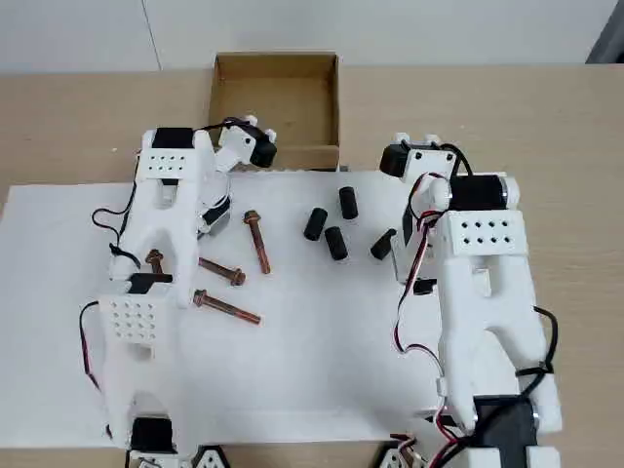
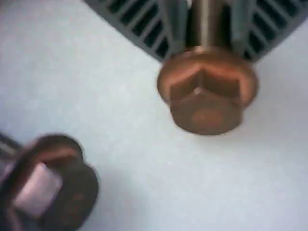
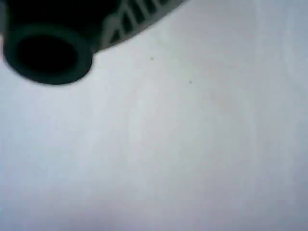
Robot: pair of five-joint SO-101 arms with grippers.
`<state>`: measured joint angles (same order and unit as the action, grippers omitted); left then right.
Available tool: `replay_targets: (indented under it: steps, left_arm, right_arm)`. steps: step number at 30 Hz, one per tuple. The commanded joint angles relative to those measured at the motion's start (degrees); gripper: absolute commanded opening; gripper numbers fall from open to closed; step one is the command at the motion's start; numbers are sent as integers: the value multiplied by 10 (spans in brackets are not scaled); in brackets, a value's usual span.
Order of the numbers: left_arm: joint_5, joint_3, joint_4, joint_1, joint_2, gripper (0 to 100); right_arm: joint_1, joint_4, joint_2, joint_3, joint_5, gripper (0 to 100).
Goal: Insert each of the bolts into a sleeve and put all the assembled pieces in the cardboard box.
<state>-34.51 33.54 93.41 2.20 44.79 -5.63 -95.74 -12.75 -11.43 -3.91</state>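
The jaws of the left gripper (image 2: 207, 21) are pinched on the shank of a copper-coloured flanged hex bolt (image 2: 206, 91). The head stands clear of them. Gripping the shank rather than the head probably keeps the bolt straight for feeding. The jaws of the right gripper (image 1: 398, 250) are pressed on the side of a short black tubular sleeve (image 3: 48, 53), so its open bore faces out unobstructed (a sensible way to offer it to a bolt).

In the high view the held bolt sits on the left under the left arm, and the held sleeve is right of centre. They are well apart, so I judge that mating them is the step in hand.

Three loose bolts lie between the arms, left of centre: a far bolt (image 1: 257, 241), a middle bolt (image 1: 222, 270) and a near bolt (image 1: 226, 306). Four loose black sleeves (image 1: 335, 243) cluster farther right, just left of the held sleeve.

All of this rests on a white paper sheet (image 1: 322, 370) over the pale wooden table (image 1: 58, 117). The brown cardboard box (image 1: 276, 107) stands at the sheet's far edge with nothing inside, so no assembled piece is delivered yet.
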Motion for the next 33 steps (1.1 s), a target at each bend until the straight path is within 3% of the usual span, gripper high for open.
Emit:
replay_targets:
  steps: [1, 10, 14, 18, 33]
  left_arm:
    - [2, 37, 12, 2, -33, 5]
    - [7, 54, 69, 3, -158, 5]
    - [62, 29, 69, 6, -228, 5]
    - [143, -12, 70, 3, -315, 5]
    - [170, -273, 40, -19, -680, 5]
  right_arm:
    - [0, -12, -24, 5, -2, 4]
    - [0, -18, -87, 7, -2, 4]
    - [0, -19, -156, 6, -4, 4]
    - [1, -23, -219, 4, -6, 4]
    - [1, -27, -362, -71, -6, 4]
